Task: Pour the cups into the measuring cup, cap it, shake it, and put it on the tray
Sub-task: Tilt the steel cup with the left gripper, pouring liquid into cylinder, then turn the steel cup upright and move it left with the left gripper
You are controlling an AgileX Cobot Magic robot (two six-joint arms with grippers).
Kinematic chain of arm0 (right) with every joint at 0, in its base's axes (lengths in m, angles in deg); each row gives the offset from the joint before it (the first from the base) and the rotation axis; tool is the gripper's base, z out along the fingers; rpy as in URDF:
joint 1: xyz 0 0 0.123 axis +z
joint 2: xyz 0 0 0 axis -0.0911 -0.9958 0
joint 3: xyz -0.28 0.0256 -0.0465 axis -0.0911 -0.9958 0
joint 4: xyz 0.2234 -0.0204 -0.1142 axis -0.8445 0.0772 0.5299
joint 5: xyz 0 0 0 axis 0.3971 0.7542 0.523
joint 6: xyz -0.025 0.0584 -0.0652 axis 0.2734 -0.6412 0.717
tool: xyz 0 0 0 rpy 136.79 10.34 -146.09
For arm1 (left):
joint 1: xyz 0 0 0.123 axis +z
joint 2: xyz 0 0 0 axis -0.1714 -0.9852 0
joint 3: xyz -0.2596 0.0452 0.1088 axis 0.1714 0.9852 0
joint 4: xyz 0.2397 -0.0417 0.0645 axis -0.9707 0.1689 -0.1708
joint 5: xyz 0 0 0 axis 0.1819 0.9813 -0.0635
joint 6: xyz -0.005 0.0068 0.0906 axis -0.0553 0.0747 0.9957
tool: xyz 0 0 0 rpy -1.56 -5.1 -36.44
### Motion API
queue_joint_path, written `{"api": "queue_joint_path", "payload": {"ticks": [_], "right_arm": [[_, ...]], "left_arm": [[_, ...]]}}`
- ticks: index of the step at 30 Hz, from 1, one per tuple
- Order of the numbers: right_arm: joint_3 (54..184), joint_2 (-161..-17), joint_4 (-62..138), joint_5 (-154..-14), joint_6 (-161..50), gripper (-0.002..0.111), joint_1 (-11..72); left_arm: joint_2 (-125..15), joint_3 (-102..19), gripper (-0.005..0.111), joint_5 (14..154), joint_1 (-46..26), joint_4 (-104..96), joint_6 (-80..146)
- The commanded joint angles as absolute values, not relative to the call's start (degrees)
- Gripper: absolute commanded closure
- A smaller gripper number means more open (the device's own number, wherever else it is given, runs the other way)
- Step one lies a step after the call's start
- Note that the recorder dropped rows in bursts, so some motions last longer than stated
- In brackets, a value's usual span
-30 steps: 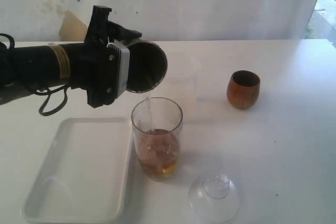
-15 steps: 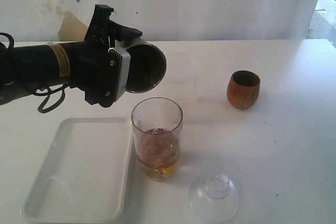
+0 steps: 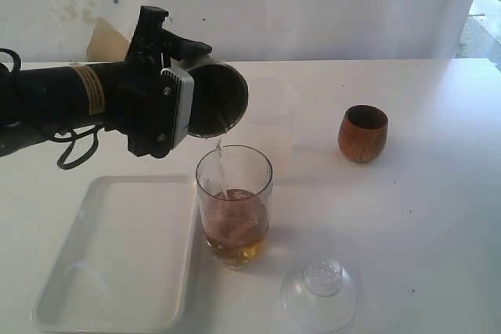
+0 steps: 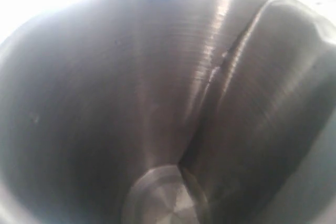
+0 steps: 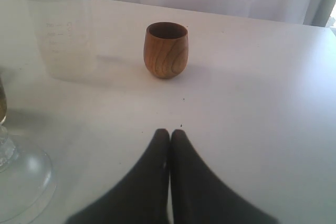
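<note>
You are looking at the left end effector (image 3: 178, 91) clamping the steel tumbler (image 3: 221, 101) between its fingers and holding it tipped on its side, mouth facing the exterior camera, directly above the measuring cup (image 3: 233, 193). A thin stream (image 3: 219, 160) is falling from the tumbler's lower rim into the measuring cup, which is holding amber liquid (image 3: 235, 236) in its lower half. The measuring cup is standing upright on the worktop (image 3: 423, 217), just beside the right-hand rim of the tray (image 3: 117, 256); you cannot tell whether the two are touching. The dome cap (image 3: 318, 295) is resting on the worktop near the measuring cup, on the camera side and to its right. The frosted cup (image 3: 270, 119) is standing behind the measuring cup, and the wooden cup (image 3: 362, 133) is standing upright well to the right. In the left wrist view, brushed metal is filling most of the picture. The right end effector (image 5: 169, 139) is showing its fingers pressed together with nothing between them, above bare worktop, with the wooden cup beyond it.
</note>
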State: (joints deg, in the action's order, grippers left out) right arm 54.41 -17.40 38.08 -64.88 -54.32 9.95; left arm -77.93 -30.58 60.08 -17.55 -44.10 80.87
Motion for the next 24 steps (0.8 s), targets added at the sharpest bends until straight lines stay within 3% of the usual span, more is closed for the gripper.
{"api": "queue_joint_path", "payload": {"ticks": [1,11,24], "right_arm": [[54.2,-17.2,38.1,-65.0,-54.6,0.108,9.7],[54.2,-17.2,38.1,-65.0,-54.6,0.108,9.7],[54.2,-17.2,38.1,-65.0,-54.6,0.108,9.7]], "left_arm": [[-76.8,-31.3,0.107,58.4,-17.6,-42.7,65.0],[-76.8,-31.3,0.107,61.3,-17.6,-40.3,19.5],[-82.9,-31.3,0.107,62.4,-10.8,-17.9,12.8]]}}
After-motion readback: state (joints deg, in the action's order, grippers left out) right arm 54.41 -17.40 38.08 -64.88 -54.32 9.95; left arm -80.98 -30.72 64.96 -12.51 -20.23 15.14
